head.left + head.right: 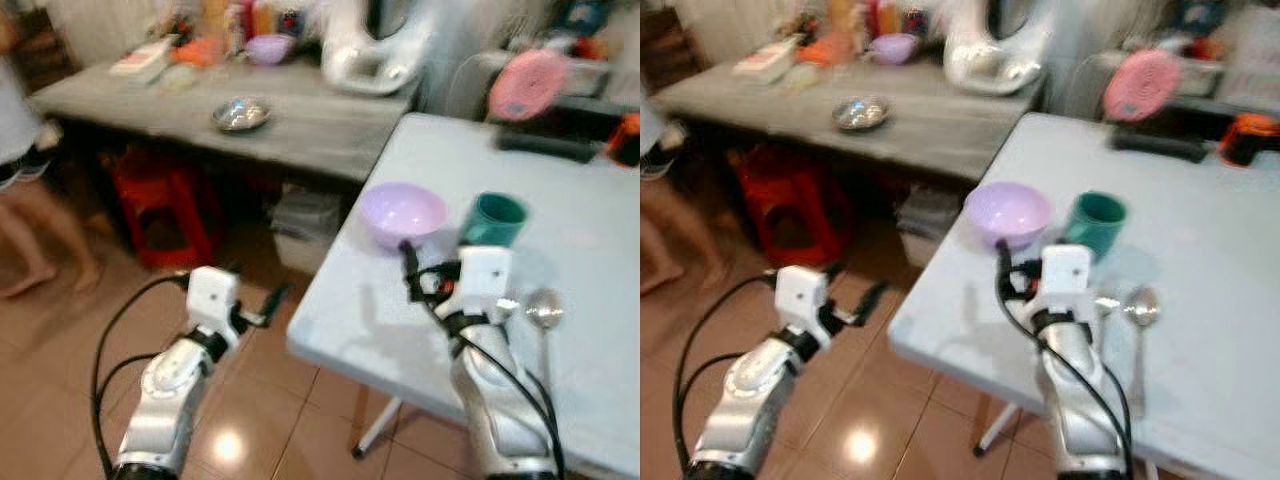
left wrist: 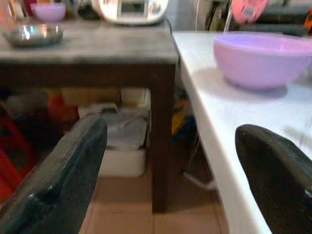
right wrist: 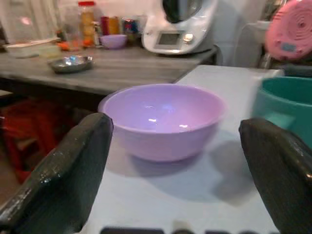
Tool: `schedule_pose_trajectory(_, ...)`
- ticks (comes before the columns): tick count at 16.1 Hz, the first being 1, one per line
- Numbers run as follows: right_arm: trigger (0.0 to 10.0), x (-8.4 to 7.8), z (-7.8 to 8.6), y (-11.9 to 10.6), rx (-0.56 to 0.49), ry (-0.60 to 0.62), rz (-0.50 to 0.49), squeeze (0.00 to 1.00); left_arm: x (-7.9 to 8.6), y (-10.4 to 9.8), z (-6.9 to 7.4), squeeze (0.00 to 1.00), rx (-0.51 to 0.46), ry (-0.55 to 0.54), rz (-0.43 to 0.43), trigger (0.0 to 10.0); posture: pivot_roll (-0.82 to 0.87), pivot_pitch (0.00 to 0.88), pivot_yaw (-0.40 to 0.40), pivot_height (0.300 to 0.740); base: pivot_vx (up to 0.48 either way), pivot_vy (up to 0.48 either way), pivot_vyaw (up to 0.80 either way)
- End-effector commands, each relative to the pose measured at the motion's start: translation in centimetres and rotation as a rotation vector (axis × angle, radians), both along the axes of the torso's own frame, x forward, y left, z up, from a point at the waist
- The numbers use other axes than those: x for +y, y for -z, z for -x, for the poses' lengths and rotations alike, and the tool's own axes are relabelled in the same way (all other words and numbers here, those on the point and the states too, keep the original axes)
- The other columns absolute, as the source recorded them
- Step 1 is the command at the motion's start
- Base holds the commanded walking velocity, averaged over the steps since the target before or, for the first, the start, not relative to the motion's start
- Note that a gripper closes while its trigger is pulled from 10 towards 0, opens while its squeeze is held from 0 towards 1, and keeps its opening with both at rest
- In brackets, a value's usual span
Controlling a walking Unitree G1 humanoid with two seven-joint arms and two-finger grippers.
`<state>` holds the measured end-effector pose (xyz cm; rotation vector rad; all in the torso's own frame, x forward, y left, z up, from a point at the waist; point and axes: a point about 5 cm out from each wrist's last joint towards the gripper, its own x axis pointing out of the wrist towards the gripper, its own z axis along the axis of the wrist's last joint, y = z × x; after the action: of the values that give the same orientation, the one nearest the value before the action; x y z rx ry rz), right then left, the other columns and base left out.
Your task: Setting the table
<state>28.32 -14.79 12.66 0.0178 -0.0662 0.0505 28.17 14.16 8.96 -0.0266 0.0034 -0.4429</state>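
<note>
Lilac bowl [image 1: 403,214] sits right of centre in the left eye frame, near the left edge of the pale tabletop [image 1: 590,330], with a teal cup [image 1: 492,221] just beside it on the right. A metal spoon [image 1: 544,312] lies further down the frame, below the cup and apart from it. I have the right gripper [image 3: 178,165] over the tabletop just short of the bowl, its fingers [image 3: 63,170] spread wide with nothing between them; in the right wrist view the bowl sits in the gap, untouched. My left gripper [image 2: 170,185] hangs lower left in the frame, off the tabletop edge and above the tiled floor [image 1: 270,420], fingers [image 2: 58,180] wide apart and empty. Across the upper left runs a grey wooden table [image 1: 300,125] carrying a small steel dish [image 1: 241,115], a second purple bowl [image 1: 268,47] and a white kitchen appliance [image 1: 372,50]. A red stool [image 1: 165,215] stands under it. A person's bare legs [image 1: 40,240] show at the far left edge, blurred.
</note>
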Motion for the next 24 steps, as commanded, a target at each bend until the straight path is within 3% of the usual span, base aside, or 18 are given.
schedule_pose_trajectory(1,10.0,-0.9,0.0,-0.2,-0.009,0.025,0.017,0.00,-0.9,-0.1,0.1,0.00,-0.004,0.024,0.011,10.0,0.01,0.000,0.029,0.740,0.259,0.000,0.00)
schedule_pose_trajectory(10,10.0,-0.2,-0.1,-0.4,-0.020,-0.020,0.082,0.00,-1.0,0.0,0.2,0.00,0.001,0.031,0.032,10.0,0.01,0.000,0.025,0.740,0.117,0.000,0.00)
schedule_pose_trajectory(14,10.0,0.5,-0.6,-0.6,-0.009,-0.087,0.154,0.00,-1.6,-0.1,0.7,0.00,0.005,0.138,0.037,10.0,0.01,0.000,0.017,0.740,0.000,0.000,0.00)
schedule_pose_trajectory(15,10.0,0.1,-1.3,-0.5,0.014,-0.114,0.229,0.00,-2.0,0.0,1.4,0.00,0.015,0.228,0.040,10.0,0.01,0.000,0.012,0.740,0.000,0.000,0.00)
schedule_pose_trajectory(18,10.0,-0.6,-2.4,-0.9,0.044,-0.155,0.342,0.00,-2.4,0.3,2.3,0.00,0.031,0.307,0.040,10.0,0.00,0.000,-0.008,0.740,0.000,0.000,0.00)
schedule_pose_trajectory(24,10.0,0.4,-5.2,-1.9,0.123,-0.354,0.442,0.00,-2.3,0.4,3.1,0.00,0.039,0.333,0.036,10.0,-0.01,0.008,-0.041,0.740,0.000,0.000,0.00)
